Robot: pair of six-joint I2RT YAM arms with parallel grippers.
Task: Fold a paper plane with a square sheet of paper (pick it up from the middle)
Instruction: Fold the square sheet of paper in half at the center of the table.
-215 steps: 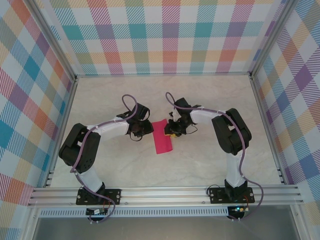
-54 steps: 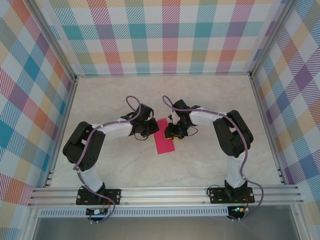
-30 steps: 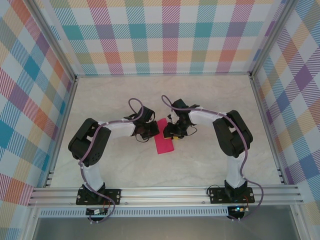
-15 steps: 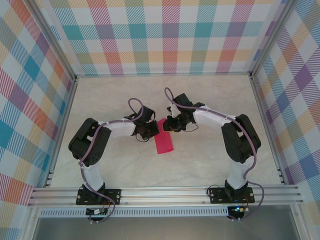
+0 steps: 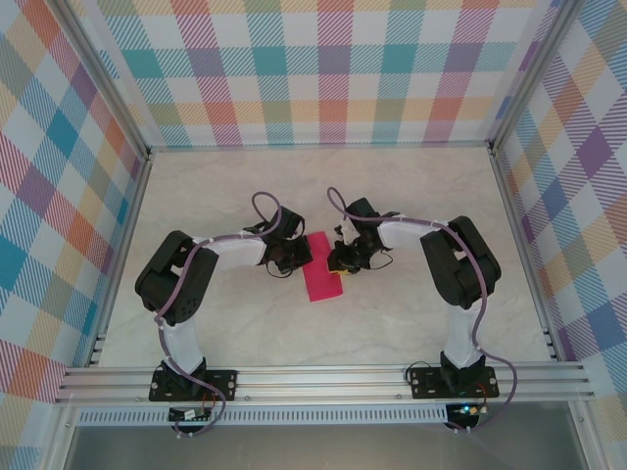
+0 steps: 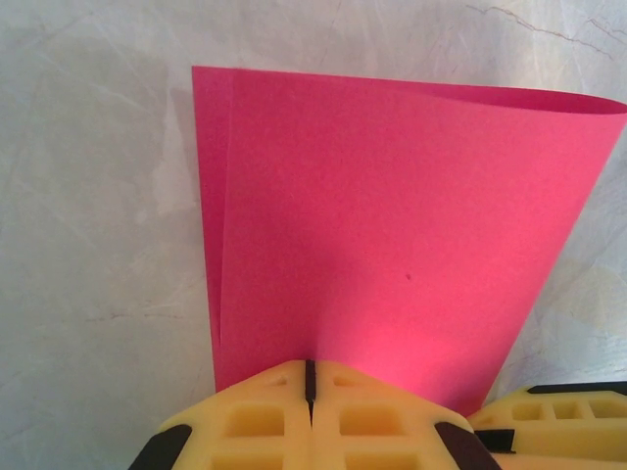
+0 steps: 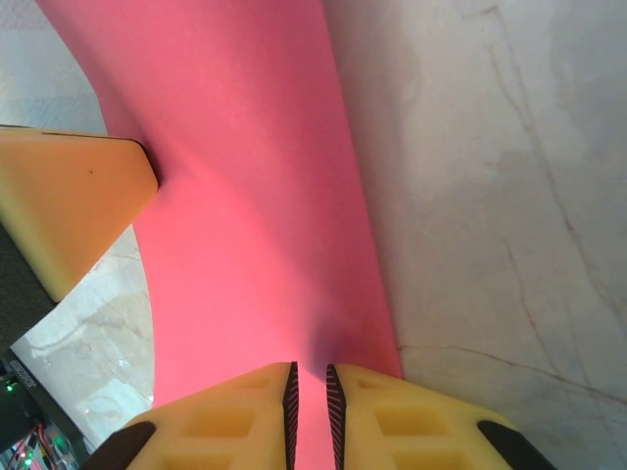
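The square sheet of paper lies on the table folded over into a narrow pink-red strip, its fold still loose and rounded. My left gripper is shut, with its tips resting on the strip's left edge. The left gripper shows no gap between its fingers. On the strip's right side, my right gripper has closed to a narrow slit with pink paper in it. In the right wrist view the right gripper sits low on the paper, and a left finger shows beside it.
The marble-patterned table has bare room all round the paper. Plaid walls with metal posts close in the back and sides. A metal rail with the arm bases runs along the near edge.
The right gripper has come down from the strip's far end to its right edge, and its jaws have narrowed. The left gripper has come down to the strip's left edge and shut, and the paper has stayed put.
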